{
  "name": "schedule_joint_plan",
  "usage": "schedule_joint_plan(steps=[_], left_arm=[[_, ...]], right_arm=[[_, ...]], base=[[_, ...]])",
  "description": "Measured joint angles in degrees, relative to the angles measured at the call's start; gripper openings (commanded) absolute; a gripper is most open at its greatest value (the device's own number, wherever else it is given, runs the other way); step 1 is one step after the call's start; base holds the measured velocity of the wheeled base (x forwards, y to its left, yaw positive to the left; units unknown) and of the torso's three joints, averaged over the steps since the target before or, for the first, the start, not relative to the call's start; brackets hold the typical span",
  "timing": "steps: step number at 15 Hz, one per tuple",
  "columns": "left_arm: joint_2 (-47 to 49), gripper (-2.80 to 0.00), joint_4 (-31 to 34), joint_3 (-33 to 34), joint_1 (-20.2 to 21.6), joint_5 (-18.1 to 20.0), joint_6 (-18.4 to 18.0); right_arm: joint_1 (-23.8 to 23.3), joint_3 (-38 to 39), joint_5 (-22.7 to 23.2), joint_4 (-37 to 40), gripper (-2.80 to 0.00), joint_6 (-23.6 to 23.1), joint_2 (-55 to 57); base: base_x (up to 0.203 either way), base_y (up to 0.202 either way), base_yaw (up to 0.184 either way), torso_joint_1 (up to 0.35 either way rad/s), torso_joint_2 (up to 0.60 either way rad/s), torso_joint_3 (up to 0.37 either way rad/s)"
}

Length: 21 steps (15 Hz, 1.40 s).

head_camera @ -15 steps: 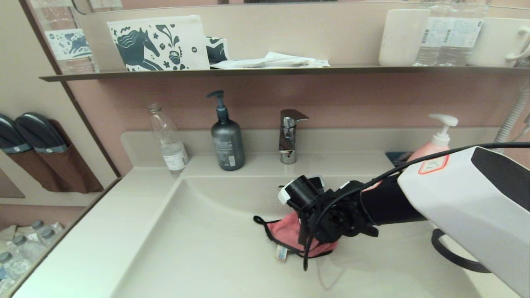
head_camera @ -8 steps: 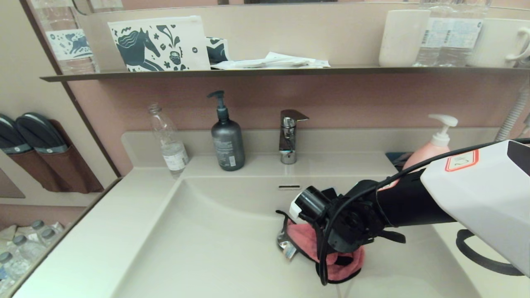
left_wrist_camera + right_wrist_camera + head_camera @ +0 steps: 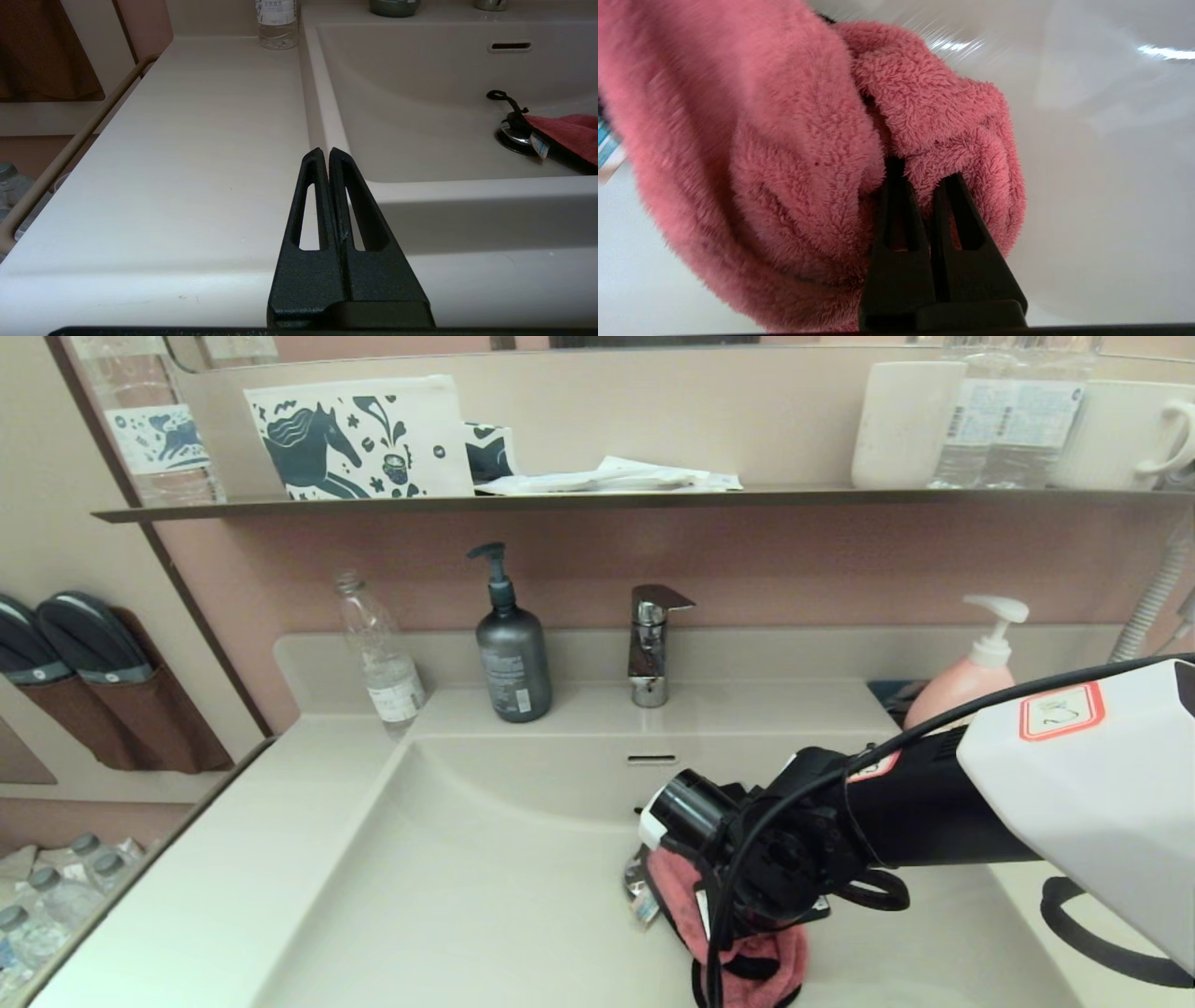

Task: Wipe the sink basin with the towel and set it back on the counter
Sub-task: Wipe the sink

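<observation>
The coral-pink towel [image 3: 677, 905] lies bunched on the floor of the sink basin [image 3: 504, 859], right of its middle and toward the front. My right gripper [image 3: 924, 175] is shut on a fold of the towel [image 3: 784, 163] and holds it against the basin floor; in the head view my right wrist [image 3: 775, 859] hides the fingers. The towel's edge and white tag sit on the chrome drain plug [image 3: 511, 135]. My left gripper [image 3: 325, 151] is shut and empty. It hovers low over the counter [image 3: 187, 140], beside the basin's left rim.
At the back rim stand a clear bottle [image 3: 383, 658], a grey pump bottle [image 3: 512, 658], the tap [image 3: 651, 639] and a pink soap bottle [image 3: 966, 677]. The overflow slot [image 3: 652, 759] is in the back wall. A dark shelf [image 3: 597, 499] runs above.
My right gripper has dragged the towel from the basin's middle to the right and toward the front, baring part of the drain plug. The left gripper shows no change.
</observation>
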State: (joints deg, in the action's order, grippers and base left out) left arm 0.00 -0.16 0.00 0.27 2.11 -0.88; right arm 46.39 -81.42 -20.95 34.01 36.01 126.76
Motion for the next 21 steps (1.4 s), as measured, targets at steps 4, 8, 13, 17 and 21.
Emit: schedule_joint_plan(steps=[4,8,13,17,21], left_arm=[[0.0,-2.8,0.0,0.0,0.02,0.01,-0.01],[0.0,-2.8,0.0,0.0,0.0,0.0,0.0],[0.0,-2.8,0.0,0.0,0.02,0.0,0.0],[0.0,-2.8,0.0,0.0,0.0,0.01,-0.02],[0.0,-2.8,0.0,0.0,0.02,0.01,0.0]], right_arm=[[2.49,-2.67,4.37,0.71,-2.8,2.45,1.62],[4.68,-9.84,7.66,2.81,-2.8,4.57,4.97],[8.9,-21.61,10.04,3.14,-2.8,7.12,10.13],[10.8,-27.4,9.69,0.3,-2.8,7.18,12.72],[10.9,-28.2,9.01,-8.84,-2.8,7.1,13.69]], base=[[0.0,0.0,0.0,0.0,0.0,0.0],[0.0,0.0,0.0,0.0,0.0,0.0],[0.0,0.0,0.0,0.0,0.0,0.0],[0.0,0.0,0.0,0.0,0.0,0.0],[0.0,0.0,0.0,0.0,0.0,0.0]])
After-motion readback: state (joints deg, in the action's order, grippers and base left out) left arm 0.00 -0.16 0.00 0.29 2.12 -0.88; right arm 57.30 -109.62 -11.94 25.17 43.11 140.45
